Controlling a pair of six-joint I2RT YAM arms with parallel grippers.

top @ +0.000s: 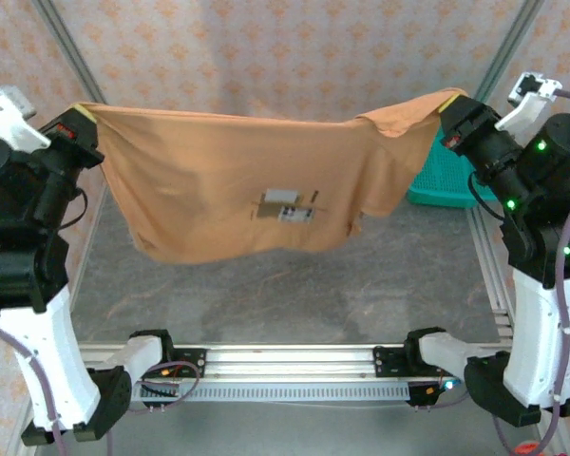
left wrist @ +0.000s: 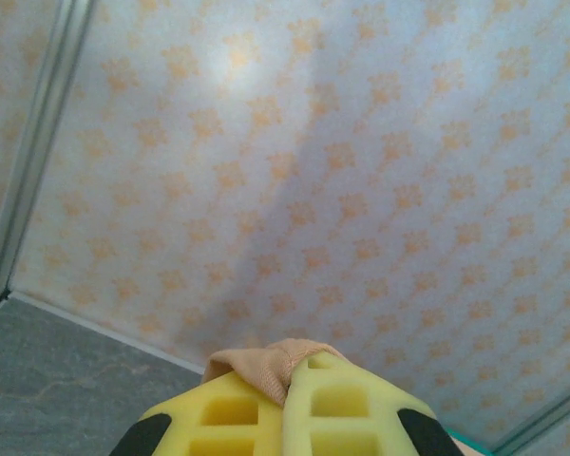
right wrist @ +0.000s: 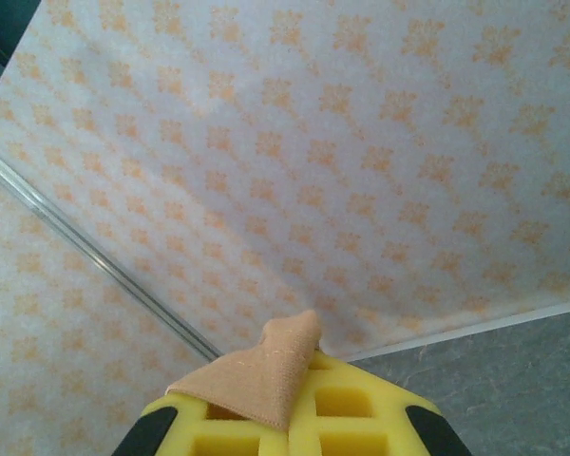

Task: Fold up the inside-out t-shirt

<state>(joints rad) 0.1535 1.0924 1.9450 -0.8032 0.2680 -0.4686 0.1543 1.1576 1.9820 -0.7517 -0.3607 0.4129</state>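
Shirt (top: pixel 237 185) stretched in air, above table (top: pixel 294 294); left gripper (top: pixel 79 118) and right gripper (top: pixel 448 114) each clamped on top corner.

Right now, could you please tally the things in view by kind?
tan t-shirt: 1
teal basket: 1
tools: 2, the left tool and the right tool, each pinching the t-shirt
Total: 4

teal basket (top: pixel 439 182) far right, grey table (top: pixel 294 294), patterned backdrop (top: pixel 294 57)

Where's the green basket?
In the top view, the teal basket sits at the table's far right, partly behind the hanging t-shirt, near the right gripper.
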